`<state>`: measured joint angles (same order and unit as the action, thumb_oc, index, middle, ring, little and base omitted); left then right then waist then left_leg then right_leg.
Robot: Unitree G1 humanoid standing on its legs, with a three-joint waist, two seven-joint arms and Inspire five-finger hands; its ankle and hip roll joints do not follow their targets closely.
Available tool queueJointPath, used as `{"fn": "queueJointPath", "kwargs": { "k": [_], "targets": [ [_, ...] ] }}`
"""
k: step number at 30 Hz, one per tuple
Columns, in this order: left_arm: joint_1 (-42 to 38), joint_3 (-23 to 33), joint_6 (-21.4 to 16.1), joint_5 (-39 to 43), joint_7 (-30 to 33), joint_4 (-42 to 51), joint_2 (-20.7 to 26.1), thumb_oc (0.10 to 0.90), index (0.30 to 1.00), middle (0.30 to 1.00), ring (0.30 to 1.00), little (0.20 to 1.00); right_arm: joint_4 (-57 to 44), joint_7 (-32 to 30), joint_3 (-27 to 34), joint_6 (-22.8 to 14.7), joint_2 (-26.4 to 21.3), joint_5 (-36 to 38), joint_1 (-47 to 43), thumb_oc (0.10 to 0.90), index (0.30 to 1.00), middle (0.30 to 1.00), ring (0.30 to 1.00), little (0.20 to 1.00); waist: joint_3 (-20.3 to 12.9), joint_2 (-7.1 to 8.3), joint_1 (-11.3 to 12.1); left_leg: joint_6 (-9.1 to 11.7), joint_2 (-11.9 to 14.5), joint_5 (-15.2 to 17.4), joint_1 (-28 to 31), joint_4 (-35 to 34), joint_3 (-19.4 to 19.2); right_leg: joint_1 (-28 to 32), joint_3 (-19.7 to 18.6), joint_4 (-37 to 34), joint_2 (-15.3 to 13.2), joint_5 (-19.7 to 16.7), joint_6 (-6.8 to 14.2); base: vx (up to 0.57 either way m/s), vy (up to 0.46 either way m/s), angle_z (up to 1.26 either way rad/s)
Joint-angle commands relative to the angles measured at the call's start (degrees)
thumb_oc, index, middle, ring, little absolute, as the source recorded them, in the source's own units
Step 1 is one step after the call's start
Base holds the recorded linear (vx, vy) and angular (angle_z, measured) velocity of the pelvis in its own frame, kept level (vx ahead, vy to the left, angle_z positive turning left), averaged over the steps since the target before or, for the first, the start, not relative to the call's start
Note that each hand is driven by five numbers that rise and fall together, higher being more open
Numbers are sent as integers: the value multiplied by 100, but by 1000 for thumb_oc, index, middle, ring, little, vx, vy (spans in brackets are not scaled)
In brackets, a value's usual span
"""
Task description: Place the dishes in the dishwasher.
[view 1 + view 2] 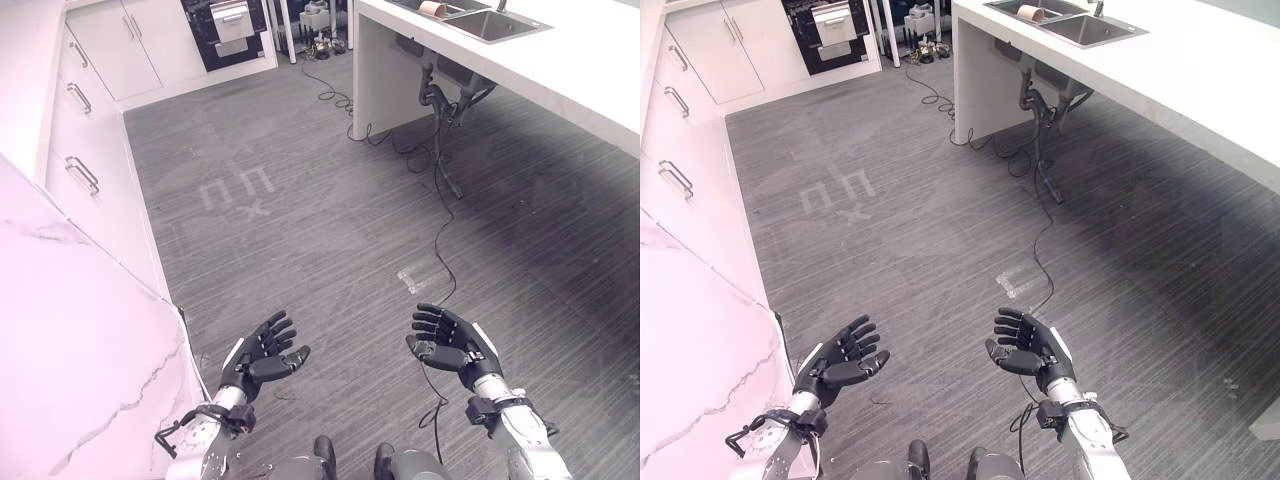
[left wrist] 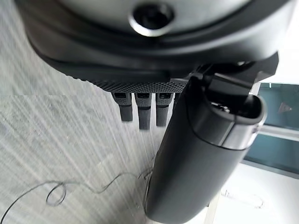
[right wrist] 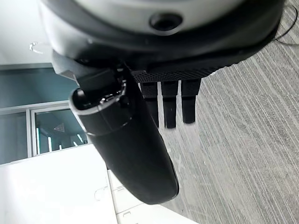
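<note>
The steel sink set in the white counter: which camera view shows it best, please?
The right eye view shows the steel sink best: its basin lies whole in the white counter, a brown round object beside it. The left eye view crops its far edge. The wrist views show grey floor past each hand.

The sink on the white counter is cut off by the picture's top edge, and the round brownish thing in its basin is too small to identify. The dark closed appliance at the far wall is also cut by the top edge, and its inside cannot be made out. The clutter on the floor beside it is too small to tell. The marble-patterned surface runs out of frame at the left.
</note>
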<state>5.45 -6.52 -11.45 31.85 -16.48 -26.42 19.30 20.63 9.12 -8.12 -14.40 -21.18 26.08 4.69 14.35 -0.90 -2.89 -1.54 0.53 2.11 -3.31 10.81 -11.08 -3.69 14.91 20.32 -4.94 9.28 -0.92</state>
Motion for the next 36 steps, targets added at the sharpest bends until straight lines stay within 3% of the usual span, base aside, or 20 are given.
{"fn": "queueJointPath", "kwargs": {
  "k": [1, 3, 6, 9, 13, 14, 15, 23, 24, 28, 30, 36],
  "targets": [
    [-255, 157, -343, 338, -361, 410, -10, 800, 900, 900, 900, 900, -334, 212, 314, -406, -170, 83, -291, 800, 900, 900, 900, 900, -169, 214, 35, 291, 103, 636, 330, 638, -305, 301, -63, -313, -184, 320, 262, 109, -92, -12],
    [-256, 208, -262, 449, -413, 398, -40, 800, 900, 900, 900, 900, -318, 194, 311, -388, -193, 82, -292, 800, 900, 900, 900, 900, -115, 277, 71, 304, 126, 435, 212, 904, -385, 354, -82, -313, -238, 324, 214, 105, -81, -14],
    [-261, 248, -106, 414, -476, 365, -58, 800, 900, 900, 900, 900, -276, 216, 313, -350, -197, 139, -309, 800, 900, 900, 900, 900, -50, 241, 89, 352, 182, 256, -3, 927, -461, 415, -117, -313, -180, 354, 201, 101, 21, -7],
    [-261, 161, 23, 201, -322, 81, -126, 800, 900, 900, 900, 900, -126, 125, 260, -167, -170, 170, -316, 800, 900, 900, 900, 900, 57, 21, 164, 494, 366, 7, -573, 638, -483, 596, -93, -313, 8, 477, 258, 241, 137, 7],
    [-223, 80, 9, -232, -288, -332, -161, 800, 900, 900, 900, 900, 125, 37, 147, -26, -193, 151, -285, 800, 900, 900, 900, 900, 105, -121, 367, 644, 672, -366, -1394, 638, -289, 795, -106, -313, 109, 635, 223, 256, 170, -17],
    [-208, 57, -26, -319, -290, -404, -140, 800, 900, 900, 900, 900, 212, 43, 125, -22, -202, 184, -317, 800, 900, 900, 900, 900, 87, -142, 379, 618, 760, -321, -1380, 638, -430, 838, -55, -313, 114, 689, 228, 254, 230, -27],
    [-175, 25, -37, -480, -288, -563, -139, 800, 900, 900, 900, 900, 388, 54, 87, -68, -201, 244, -345, 800, 900, 900, 900, 900, 33, -93, 398, 635, 698, -123, -1320, 638, -436, 982, -68, -313, 22, 849, 297, 210, 197, -26],
    [-247, -34, -237, -794, -199, -1069, -86, 800, 900, 900, 900, 900, 745, 193, 91, -188, -70, 400, -412, 800, 900, 900, 900, 900, -167, -92, 416, 321, 469, 348, -1118, 638, -449, 1243, -47, -313, -39, 966, 447, 138, 159, -20],
    [-311, -36, -265, -788, -184, -1130, -51, 800, 900, 900, 900, 900, 773, 201, 79, -207, -46, 383, -447, 800, 900, 900, 900, 900, -181, -198, 395, 226, 534, 290, -1140, 638, -433, 1136, 22, -313, 45, 804, 417, 65, 176, -13],
    [-565, -81, -289, -749, -236, -1214, 79, 800, 900, 900, 900, 900, 718, 75, 20, -239, 25, 355, -612, 800, 900, 900, 900, 900, -210, -308, 297, 28, 335, 542, -993, 638, -135, 905, 28, -313, 79, 312, 538, 88, 157, -1],
    [-645, -144, -302, -796, -197, -1178, 110, 800, 900, 900, 900, 900, 679, -18, -3, -230, 56, 361, -702, 800, 900, 900, 900, 900, -226, -332, 260, -84, 227, 657, -934, 638, -44, 822, -15, -281, 72, 30, 624, 82, 141, 1],
    [-666, -213, -308, -854, -101, -1151, 85, 800, 900, 900, 900, 900, 631, -94, 33, -168, 100, 324, -723, 800, 900, 900, 900, 900, -259, -308, 185, -293, -1, 810, -795, 638, 77, 506, -224, 405, 24, -217, 707, 82, 97, -3]
  ]
}}
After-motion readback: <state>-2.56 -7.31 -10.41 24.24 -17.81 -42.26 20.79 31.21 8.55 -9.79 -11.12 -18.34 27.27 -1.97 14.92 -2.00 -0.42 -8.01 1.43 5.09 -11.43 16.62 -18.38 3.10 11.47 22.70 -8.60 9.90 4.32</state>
